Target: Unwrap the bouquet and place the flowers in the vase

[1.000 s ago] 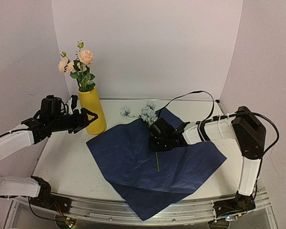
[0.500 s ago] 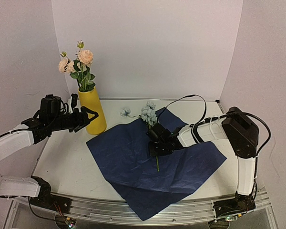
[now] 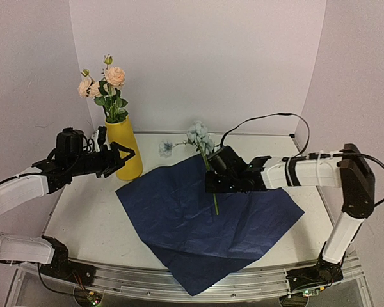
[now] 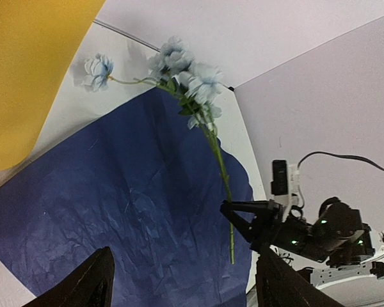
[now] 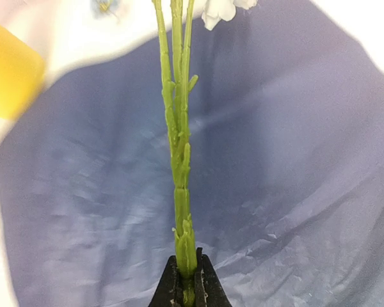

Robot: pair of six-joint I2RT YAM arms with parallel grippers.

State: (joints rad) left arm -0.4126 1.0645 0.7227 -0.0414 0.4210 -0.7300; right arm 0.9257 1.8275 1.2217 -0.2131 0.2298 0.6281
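The bouquet is apart: its navy paper [image 3: 198,220] lies flat on the table. Peach roses [image 3: 105,83] stand in the yellow vase [image 3: 125,150] at the back left. My right gripper [image 3: 211,181] is shut on the green stem [image 5: 179,147] of the pale blue flowers [image 3: 198,134], holding them tilted above the paper, blooms toward the back. In the right wrist view the jaws of the right gripper [image 5: 187,284] pinch the stem bundle. My left gripper [image 3: 125,157] hangs open just in front of the vase, its fingertips [image 4: 83,284] empty and wide apart.
White walls close in the table at the back and on both sides. The paper [image 4: 128,211] covers the middle and front of the table and overhangs the near edge. A black cable [image 3: 269,121] loops above the right arm.
My right gripper has shut on the blue flowers' stem and lifted it off the paper, moving back and slightly right. The left arm has barely moved.
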